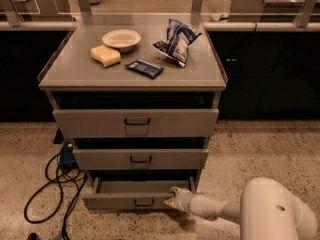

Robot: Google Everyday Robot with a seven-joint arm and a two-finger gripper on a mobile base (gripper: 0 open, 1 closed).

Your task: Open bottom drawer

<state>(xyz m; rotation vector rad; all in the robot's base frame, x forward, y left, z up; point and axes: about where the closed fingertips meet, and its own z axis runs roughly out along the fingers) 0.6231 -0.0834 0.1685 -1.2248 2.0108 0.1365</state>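
Note:
The bottom drawer is the lowest, slimmest grey front of three on a grey metal cabinet, with a small dark loop handle at its centre. It stands pulled out a little, and a strip of its plain grey inside shows. My gripper reaches in from the lower right on a white arm and sits at the drawer's right front edge, to the right of the handle.
The middle drawer and the top drawer sit above. On the cabinet top lie a white bowl, a yellow sponge, a dark packet and a blue-white chip bag. Black cables lie on the floor at left.

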